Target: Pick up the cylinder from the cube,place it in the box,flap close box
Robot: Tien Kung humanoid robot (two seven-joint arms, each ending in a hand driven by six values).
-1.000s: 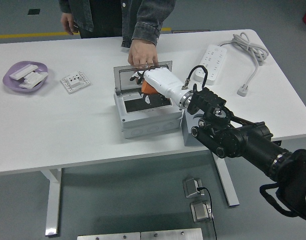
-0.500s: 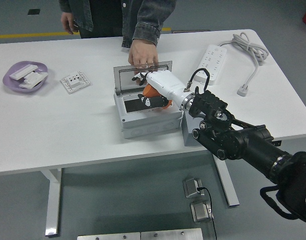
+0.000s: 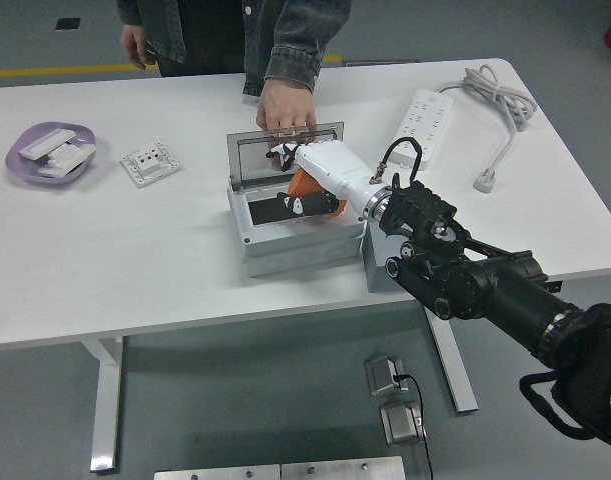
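A grey box (image 3: 285,240) stands at the table's middle with its lid (image 3: 285,150) raised at the back. My right hand (image 3: 307,190), white with black fingertips, reaches into the box opening and is shut on an orange cylinder (image 3: 307,185), held low over the dark inside of the box. A grey cube (image 3: 380,262) stands against the box's right side, under my right forearm. A person's hand (image 3: 283,108) rests on the top edge of the lid and holds it up. My left arm is out of view.
A purple dish (image 3: 47,150) with white parts lies at the far left. A white socket plate (image 3: 150,163) lies beside it. A white power strip (image 3: 425,112) with its cable (image 3: 500,110) lies at the back right. The person stands at the far side.
My right hand has moved down and slightly to the right, bringing the orange cylinder lower into the box opening. The person's hand stays on the lid.
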